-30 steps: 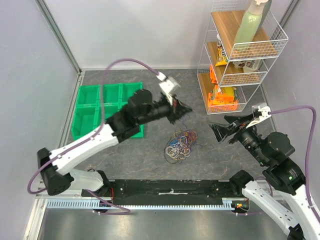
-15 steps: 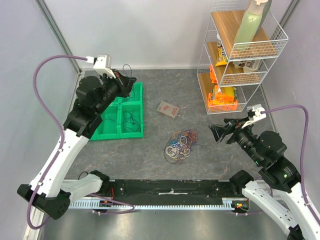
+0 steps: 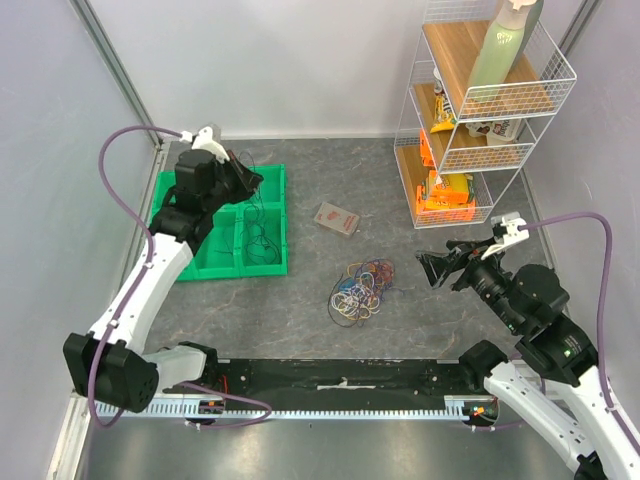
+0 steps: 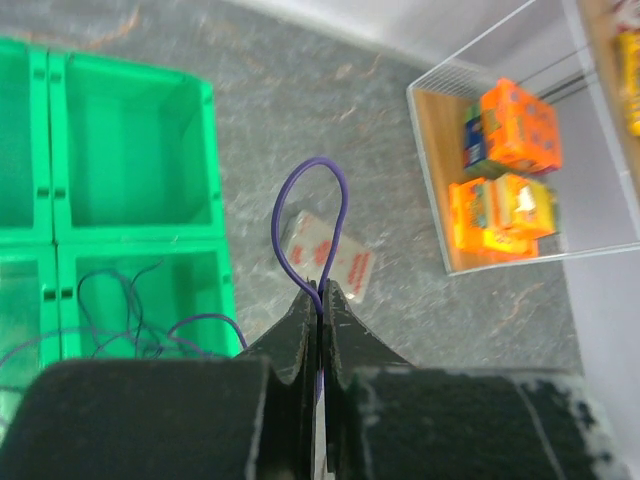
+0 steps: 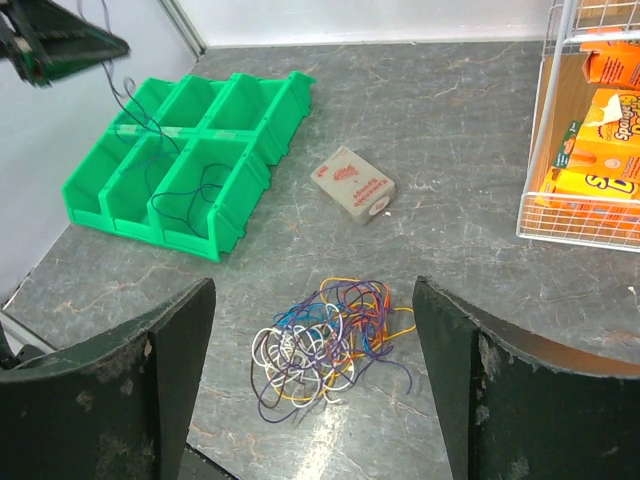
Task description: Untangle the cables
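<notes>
**Left gripper (image 4: 320, 292) clamped on purple cable (image 4: 312, 225) by green tray (image 4: 215, 150)**

Jaws are shut tight on the cable, and its loop stands clear beyond the fingertips at the tray's far right edge. Judgement: carry it over the compartment already holding purple strands (image 4: 130, 310), lower, then release. Right gripper (image 3: 435, 268) hangs wide open and empty, right of the tangled pile (image 5: 325, 340) at mid-table.

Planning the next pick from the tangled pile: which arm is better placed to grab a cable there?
Right. The right claw is open, empty and aimed at the pile; the left claw is shut on a purple cable near the green tray.
</notes>
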